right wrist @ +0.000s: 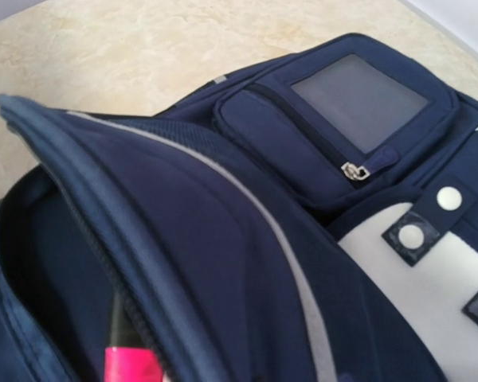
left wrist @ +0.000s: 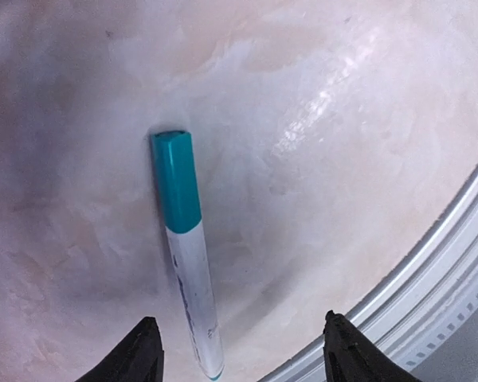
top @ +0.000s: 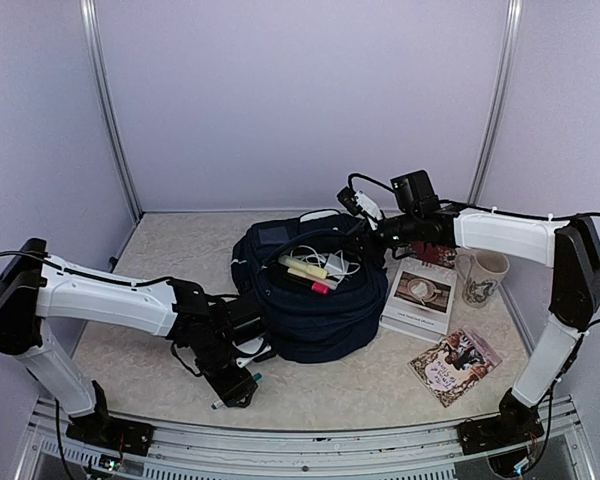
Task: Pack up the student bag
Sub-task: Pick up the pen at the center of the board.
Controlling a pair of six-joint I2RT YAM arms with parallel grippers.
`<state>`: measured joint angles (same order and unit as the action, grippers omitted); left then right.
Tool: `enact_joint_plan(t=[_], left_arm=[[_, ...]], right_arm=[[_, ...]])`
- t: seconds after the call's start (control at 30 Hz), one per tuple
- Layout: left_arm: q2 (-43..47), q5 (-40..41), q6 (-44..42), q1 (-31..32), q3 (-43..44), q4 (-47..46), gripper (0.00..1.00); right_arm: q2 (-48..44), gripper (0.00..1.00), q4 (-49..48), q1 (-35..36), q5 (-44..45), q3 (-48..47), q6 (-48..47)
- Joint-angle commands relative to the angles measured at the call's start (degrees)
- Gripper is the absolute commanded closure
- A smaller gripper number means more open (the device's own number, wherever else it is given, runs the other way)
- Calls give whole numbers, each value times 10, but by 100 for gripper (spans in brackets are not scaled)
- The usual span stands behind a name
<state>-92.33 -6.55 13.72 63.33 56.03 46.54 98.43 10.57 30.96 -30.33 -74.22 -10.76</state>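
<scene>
Slippage worries me: my left gripper (left wrist: 239, 354) hangs open over the teal marker (left wrist: 183, 239), off-centre, so closing could roll it across the tabletop (left wrist: 342, 159). Just behind sits the student bag (top: 310, 310), unzipped; I cannot tell my right gripper (top: 365, 212) state.

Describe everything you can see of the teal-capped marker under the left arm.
The marker is a slim pen, plastic by the look: a white barrel with faint dark print and a teal cap, fitted on. It lies flat on the pale marbled table, cap pointing away from the left gripper, near the metal rail at the table's edge. It sits between the open dark fingers, nearer one of them, touching neither; only the table touches it.
</scene>
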Motion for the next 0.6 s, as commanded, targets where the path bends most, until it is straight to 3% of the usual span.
enact_joint_plan(t=[0.0,0.2,0.37,0.57], left_arm=[[-57,-2,-11,6,7,-4,35],[-98,37,5,2,14,0,44],[-108,43,7,4,15,0,67],[-82,84,9,0,33,9,86]], right_arm=[[-1,100,-12,-3,-23,-21,10],[-11,100,-10,-3,-16,-16,0],[-9,100,-10,-3,-17,-18,-2],[-8,100,-10,-3,-19,-20,-3]])
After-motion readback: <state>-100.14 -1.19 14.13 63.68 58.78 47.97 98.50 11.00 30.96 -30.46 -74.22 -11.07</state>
